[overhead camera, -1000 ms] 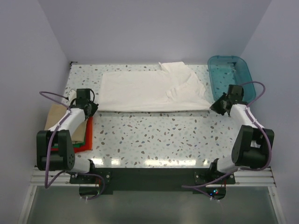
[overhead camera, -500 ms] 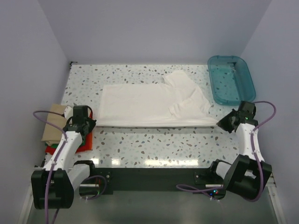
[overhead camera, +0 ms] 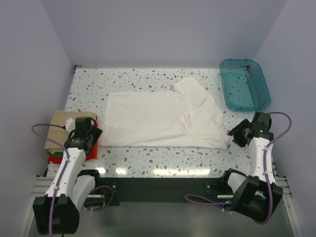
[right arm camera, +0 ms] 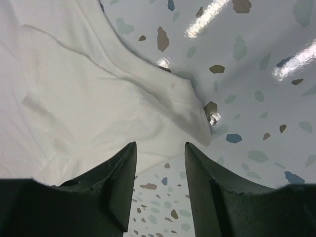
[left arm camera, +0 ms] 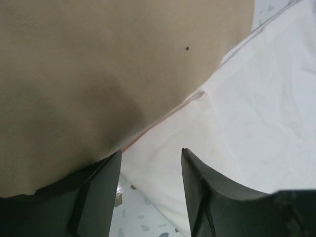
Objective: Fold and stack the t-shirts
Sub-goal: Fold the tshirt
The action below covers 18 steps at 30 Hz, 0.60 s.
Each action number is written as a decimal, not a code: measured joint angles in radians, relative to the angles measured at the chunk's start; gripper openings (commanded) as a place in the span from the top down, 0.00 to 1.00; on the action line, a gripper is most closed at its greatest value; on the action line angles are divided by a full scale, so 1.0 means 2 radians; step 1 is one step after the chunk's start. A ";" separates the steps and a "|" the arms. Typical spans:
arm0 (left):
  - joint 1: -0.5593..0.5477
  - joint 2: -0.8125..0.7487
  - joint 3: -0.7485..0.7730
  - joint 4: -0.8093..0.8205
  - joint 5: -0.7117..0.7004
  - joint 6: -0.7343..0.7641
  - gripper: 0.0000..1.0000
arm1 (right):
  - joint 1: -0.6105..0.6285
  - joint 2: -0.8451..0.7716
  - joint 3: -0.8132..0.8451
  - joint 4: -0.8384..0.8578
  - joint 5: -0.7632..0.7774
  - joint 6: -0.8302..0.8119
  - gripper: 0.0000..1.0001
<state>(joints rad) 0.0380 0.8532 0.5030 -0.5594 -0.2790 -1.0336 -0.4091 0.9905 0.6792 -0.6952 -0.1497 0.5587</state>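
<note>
From above, four t-shirts lie on the speckled white desk. One large plain cream t-shirt is spread flat across the middle, with its sleeve and collar end rumpled toward 2 o'clock. The other three are folded in a single pile at the desk's 8 o'clock edge: a tan folded t-shirt on top, with a sliver of green folded t-shirt and a red folded t-shirt showing under it. One translucent teal plastic bin stands at 2 o'clock, apart from the cloth. There are two arms. The left claw sits just beside the cream shirt's 8 o'clock corner, over the pile's inner edge. The right claw sits at the shirt's 4 o'clock corner.

In the left wrist view, the tan shirt fills the picture from 9 to 12 o'clock and the cream shirt runs from 1 to 5 o'clock. A little desk shows at 6 o'clock. The left claw has a moderate gap between its two dark fingers, and no cloth is pinched there.

In the right wrist view, the cream shirt covers 8 to 12 o'clock and its corner ends near the middle. Glossy desk fills the rest. The right claw is likewise parted, with nothing gripped.
</note>
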 measured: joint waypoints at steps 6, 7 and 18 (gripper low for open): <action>0.000 0.008 0.005 0.042 0.029 0.035 0.42 | 0.009 0.016 0.000 0.030 -0.045 -0.017 0.46; -0.001 0.023 0.011 0.052 0.035 0.041 0.42 | 0.020 0.017 0.002 0.037 -0.047 -0.017 0.45; -0.027 0.254 0.159 0.151 0.055 0.110 0.43 | 0.192 0.159 0.153 0.124 0.025 -0.019 0.45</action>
<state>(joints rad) -0.0166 1.3605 0.8207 -0.2569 -0.1696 -0.8139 -0.0257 1.3094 0.9852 -0.4473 -0.0990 0.5217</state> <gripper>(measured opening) 0.578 0.550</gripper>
